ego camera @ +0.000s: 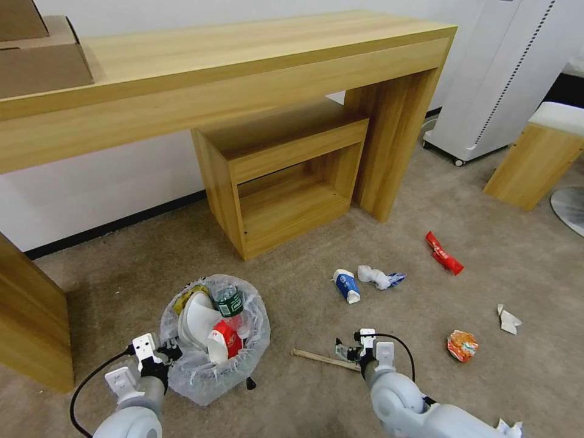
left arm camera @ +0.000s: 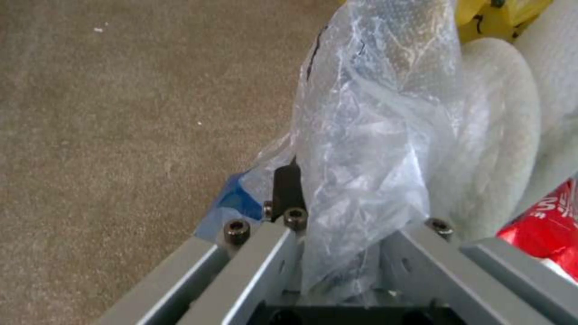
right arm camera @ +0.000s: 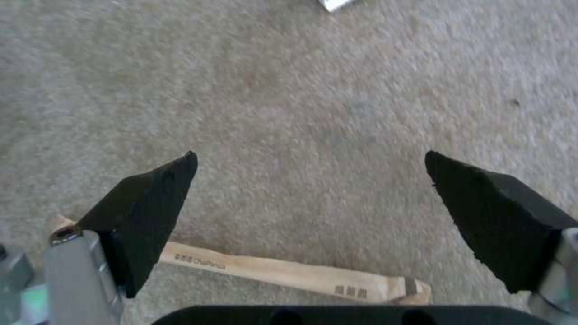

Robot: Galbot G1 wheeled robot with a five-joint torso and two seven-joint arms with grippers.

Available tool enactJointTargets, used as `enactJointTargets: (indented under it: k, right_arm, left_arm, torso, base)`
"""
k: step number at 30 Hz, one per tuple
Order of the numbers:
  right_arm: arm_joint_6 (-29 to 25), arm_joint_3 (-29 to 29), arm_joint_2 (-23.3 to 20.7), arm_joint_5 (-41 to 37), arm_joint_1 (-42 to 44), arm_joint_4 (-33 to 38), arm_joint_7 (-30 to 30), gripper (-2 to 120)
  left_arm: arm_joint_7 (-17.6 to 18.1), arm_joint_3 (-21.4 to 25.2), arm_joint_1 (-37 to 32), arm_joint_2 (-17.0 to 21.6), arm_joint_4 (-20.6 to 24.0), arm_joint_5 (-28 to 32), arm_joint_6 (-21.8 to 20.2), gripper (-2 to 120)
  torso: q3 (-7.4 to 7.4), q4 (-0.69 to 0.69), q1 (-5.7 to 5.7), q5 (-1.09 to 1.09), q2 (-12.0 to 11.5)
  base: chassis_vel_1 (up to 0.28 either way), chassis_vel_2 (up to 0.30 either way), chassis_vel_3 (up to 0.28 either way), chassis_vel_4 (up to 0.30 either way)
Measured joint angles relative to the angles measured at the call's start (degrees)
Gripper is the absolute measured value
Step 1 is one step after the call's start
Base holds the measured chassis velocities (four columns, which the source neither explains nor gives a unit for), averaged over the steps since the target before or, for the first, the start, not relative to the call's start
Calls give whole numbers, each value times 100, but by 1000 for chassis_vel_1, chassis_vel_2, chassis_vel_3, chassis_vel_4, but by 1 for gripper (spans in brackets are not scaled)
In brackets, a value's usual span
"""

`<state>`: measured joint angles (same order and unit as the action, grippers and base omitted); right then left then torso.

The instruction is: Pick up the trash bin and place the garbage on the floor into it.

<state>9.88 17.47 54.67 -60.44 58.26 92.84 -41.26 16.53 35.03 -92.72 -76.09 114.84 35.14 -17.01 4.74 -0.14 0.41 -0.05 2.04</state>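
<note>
Looking through the head view first: I am seeing the trash bin [ego camera: 214,340] sitting on the floor [ego camera: 316,389] in front of the wooden desk [ego camera: 219,67], its clear liner crinkled around a green-labelled bottle [ego camera: 229,300], a red-and-white carton [ego camera: 225,342] and a white paper bowl [ego camera: 196,316]. The left gripper [ego camera: 163,353] is pressing against the bin's near-left rim. The right gripper [ego camera: 348,351] is hovering low over the right-hand end of the wooden stick [ego camera: 322,359], which is lying flat on the carpet. Farther out, well apart from the bin, a blue-white cup [ego camera: 347,285] is lying just beside a crumpled tissue [ego camera: 378,277]; a red wrapper [ego camera: 444,253], an orange wrapper [ego camera: 462,345] and a paper scrap [ego camera: 508,320] are lying scattered to the right.

Left wrist view — the left gripper [left arm camera: 355,266] is clamping a fold of the liner [left arm camera: 373,135] between its grey fingers [left arm camera: 265,266], jaws nearly closed on the plastic and bin rim. The red carton [left arm camera: 545,225] is showing inside the bag.

Right wrist view — the right gripper [right arm camera: 310,180] is holding its black pads [right arm camera: 151,203] wide apart, gripping nothing. The stick's paper sleeve [right arm camera: 289,273] is lying on the carpet [right arm camera: 301,90], running across beneath the pads — whether the one pad it passes under is touching it, I cannot tell.
</note>
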Motion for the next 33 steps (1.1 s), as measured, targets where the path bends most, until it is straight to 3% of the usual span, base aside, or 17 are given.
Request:
enactJointTargets:
  k: [4, 6, 7, 10, 11, 14, 22, 33]
  right_arm:
    - [111, 117, -50, 154, -22, -71, 71, 97]
    - [-177, 321, -301, 1274, 30, -315, 876, 94]
    - [-177, 321, -301, 1274, 30, -315, 876, 94]
    - [-453, 727, -781, 2322, -20, -423, 1841, 98]
    - [-453, 727, -781, 2322, -20, -423, 1841, 98]
    - [-990, 1000, -1055, 2951, -123, -669, 2545, 95]
    - [-1286, 1370, -981, 3309, -247, -1154, 2834, 88]
    - [-1416, 1342, -776, 3393, -385, -1527, 2833, 84]
  left_arm:
    - [2, 5, 10, 19, -1, 15, -3, 0]
    - [8, 9, 26, 26, -13, 27, -3, 0]
    - [8, 9, 26, 26, -13, 27, -3, 0]
    - [9, 14, 51, 30, -29, 46, -4, 0]
    - [9, 14, 51, 30, -29, 46, -4, 0]
    - [10, 19, 54, 11, -45, 53, -3, 0]
    - [-4, 48, 15, -33, -70, 35, 29, 0]
    - [-54, 94, -62, -44, -91, 6, 93, 0]
  torso:
    - [0, 1, 0, 1, 0]
    - [0, -1, 0, 2, 0]
    - [0, -1, 0, 2, 0]
    - [0, -2, 0, 3, 0]
    - [0, -2, 0, 3, 0]
    - [0, 0, 0, 1, 0]
    - [0, -1, 0, 2, 0]
    - [0, 0, 0, 1, 0]
  base:
    - [0, 0, 0, 0]
    - [0, 0, 0, 0]
    - [0, 0, 0, 0]
    - [0, 0, 0, 0]
    - [0, 0, 0, 0]
    - [0, 0, 0, 0]
    - [0, 0, 0, 0]
    - [0, 0, 0, 0]
